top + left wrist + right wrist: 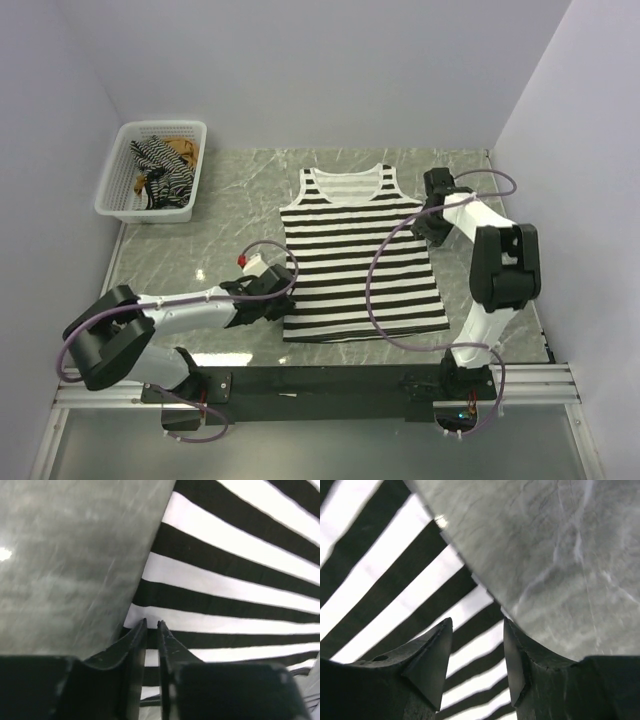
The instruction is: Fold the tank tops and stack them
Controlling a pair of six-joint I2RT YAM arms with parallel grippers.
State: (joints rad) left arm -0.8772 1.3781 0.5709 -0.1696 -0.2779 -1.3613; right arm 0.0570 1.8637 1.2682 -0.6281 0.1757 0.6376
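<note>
The black-and-white striped tank top (360, 255) lies flat in the middle of the table, neckline to the far side. My left gripper (283, 290) is at its lower left edge; in the left wrist view the jaws (152, 625) stand almost together on the edge of the striped fabric (240, 575). My right gripper (432, 222) is at the top's right edge, below the armhole. In the right wrist view it (477, 625) is open over the striped fabric (395, 580), holding nothing. The dark thin-striped top (155, 170) and the tan-brown top (182, 148) lie in the basket.
The white mesh basket (112, 190) stands at the far left corner of the marble table (200, 250). Walls close in on the left, back and right. A purple cable (385, 270) loops over the striped top's right half.
</note>
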